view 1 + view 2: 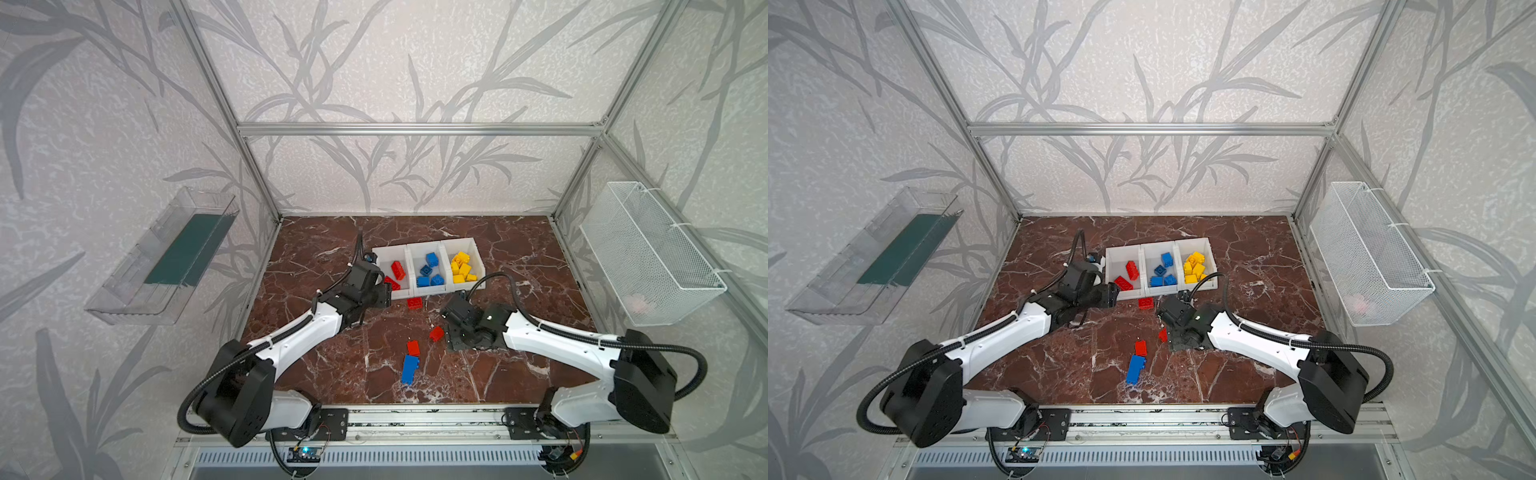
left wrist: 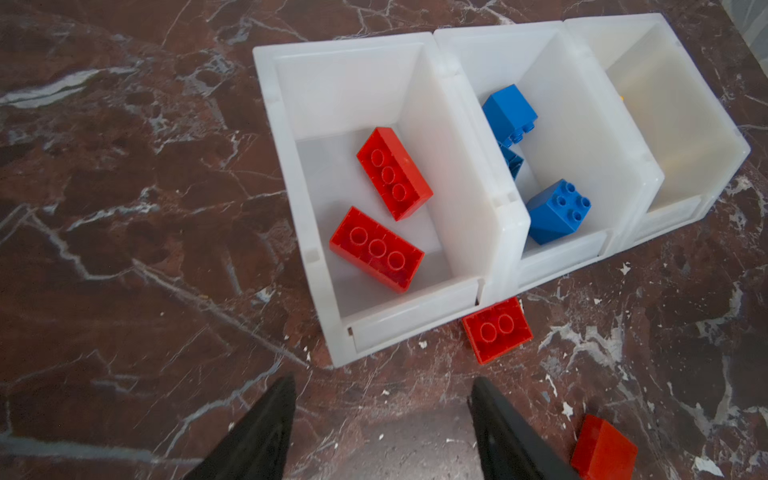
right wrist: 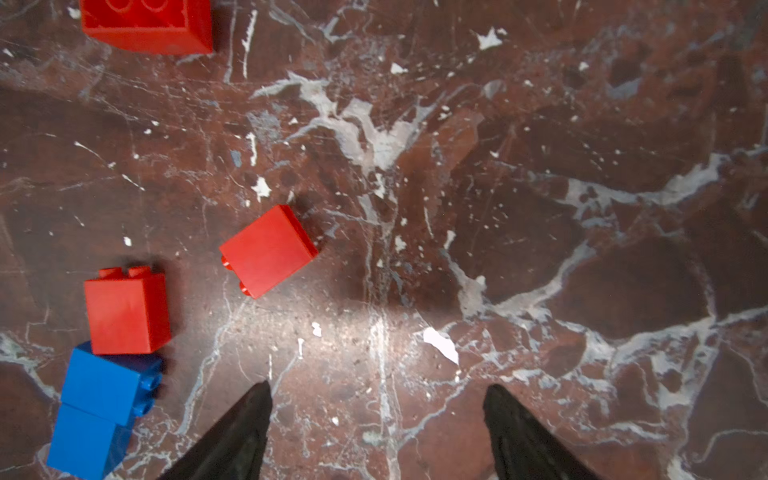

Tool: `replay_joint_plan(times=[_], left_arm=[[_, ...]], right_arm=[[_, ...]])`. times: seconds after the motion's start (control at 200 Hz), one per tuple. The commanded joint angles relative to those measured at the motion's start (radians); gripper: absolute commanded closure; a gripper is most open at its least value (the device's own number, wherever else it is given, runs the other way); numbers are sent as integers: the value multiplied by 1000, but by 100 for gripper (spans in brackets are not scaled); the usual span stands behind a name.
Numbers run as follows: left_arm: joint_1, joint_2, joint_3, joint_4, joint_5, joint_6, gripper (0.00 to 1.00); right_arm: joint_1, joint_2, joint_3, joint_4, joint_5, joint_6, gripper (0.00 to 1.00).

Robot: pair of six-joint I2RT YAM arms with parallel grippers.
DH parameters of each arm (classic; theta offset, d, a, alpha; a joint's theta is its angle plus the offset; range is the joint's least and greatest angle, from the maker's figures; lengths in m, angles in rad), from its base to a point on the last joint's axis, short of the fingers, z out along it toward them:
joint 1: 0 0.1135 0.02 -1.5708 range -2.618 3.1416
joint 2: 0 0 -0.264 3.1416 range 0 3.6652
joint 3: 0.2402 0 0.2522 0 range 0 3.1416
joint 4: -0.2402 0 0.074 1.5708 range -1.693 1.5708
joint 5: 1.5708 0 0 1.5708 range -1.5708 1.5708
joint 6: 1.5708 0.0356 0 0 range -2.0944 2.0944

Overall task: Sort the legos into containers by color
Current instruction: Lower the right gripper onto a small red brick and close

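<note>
The light is soft, even and bright. In the right wrist view a pale shiny patch sits on the marble table (image 3: 365, 328), and the red brick (image 3: 268, 249) casts a small dark shadow. The black fingers (image 3: 232, 436) of the right gripper (image 3: 378, 386) look blurry. Both top views look a little soft.

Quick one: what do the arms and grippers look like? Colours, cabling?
Both arms, left arm and right arm, have white link shells with black joint housings and wrists. Black corrugated cable conduit loops along each, held by white zip ties. The left gripper and right gripper have matte black, tapered, pointed fingers.
</note>
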Motion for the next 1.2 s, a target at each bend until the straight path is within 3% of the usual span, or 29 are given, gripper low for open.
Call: replay_joint_plan(times=[0.0, 0.225, 0.73, 1.195], left_arm=[[0, -50, -34, 6, -35, -27, 30], [1, -85, -63, -11, -28, -33, 30], [0, -143, -71, -74, -13, 26, 30], [1, -134, -88, -49, 38, 4, 30]], right_arm=[[13, 57, 63, 35, -20, -18, 19], [24, 221, 159, 89, -59, -36, 19], [30, 415, 250, 16, 58, 105, 20], [3, 327, 103, 84, 50, 204, 26]])
